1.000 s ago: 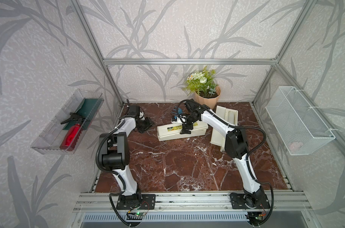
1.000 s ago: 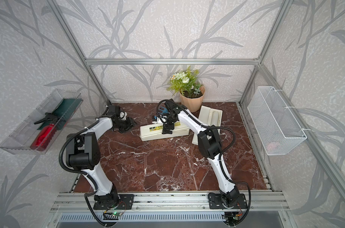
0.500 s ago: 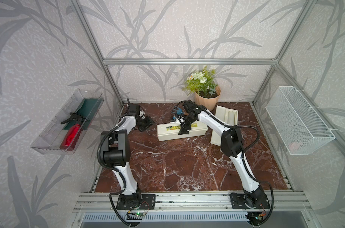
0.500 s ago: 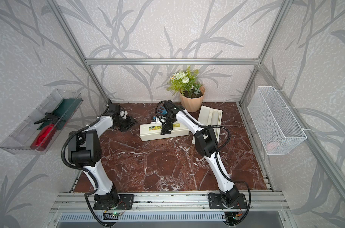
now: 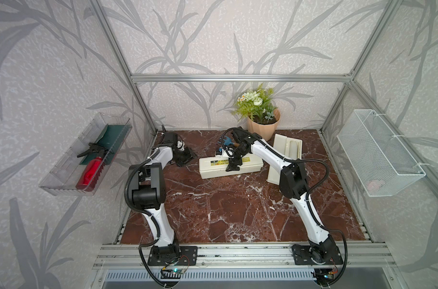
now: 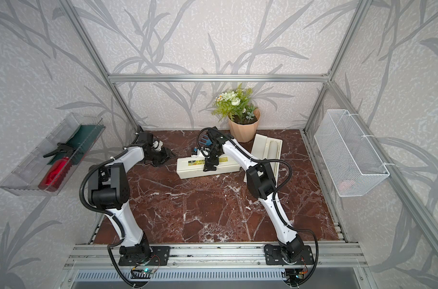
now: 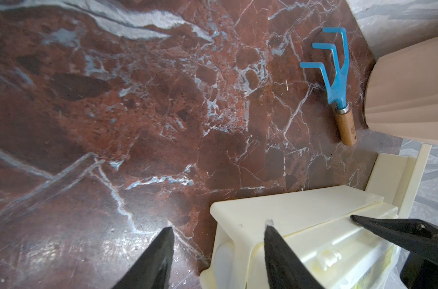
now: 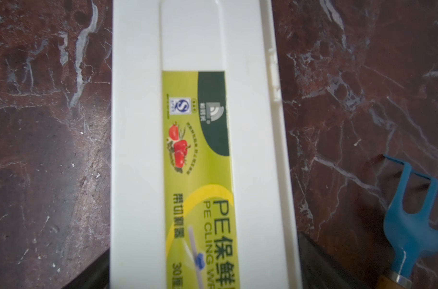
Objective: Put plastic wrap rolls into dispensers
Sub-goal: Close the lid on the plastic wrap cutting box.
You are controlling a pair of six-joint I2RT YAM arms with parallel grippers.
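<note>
A closed cream dispenser (image 5: 213,167) (image 6: 190,169) with a yellow-green label (image 8: 198,175) lies across the back middle of the table. My right gripper (image 5: 234,165) (image 8: 203,250) hangs over its middle, open wide. One dark finger (image 8: 313,262) stands along each long side of the box. A second dispenser (image 5: 280,155) (image 7: 393,175) lies open at the back right with a plastic wrap roll (image 5: 291,150) in its trough. My left gripper (image 5: 186,156) (image 7: 219,226) is open just off the closed dispenser's left end (image 7: 300,207), holding nothing.
A blue hand rake (image 7: 338,75) (image 8: 413,225) lies behind the closed dispenser, beside a potted plant (image 5: 261,120). A clear wall tray (image 5: 62,175) with a red bottle hangs on the left wall. A white mesh basket (image 5: 378,152) hangs on the right wall.
My right gripper has come down a little over the closed dispenser. The left gripper has stayed by the box's left end, and the dispenser has not moved.
</note>
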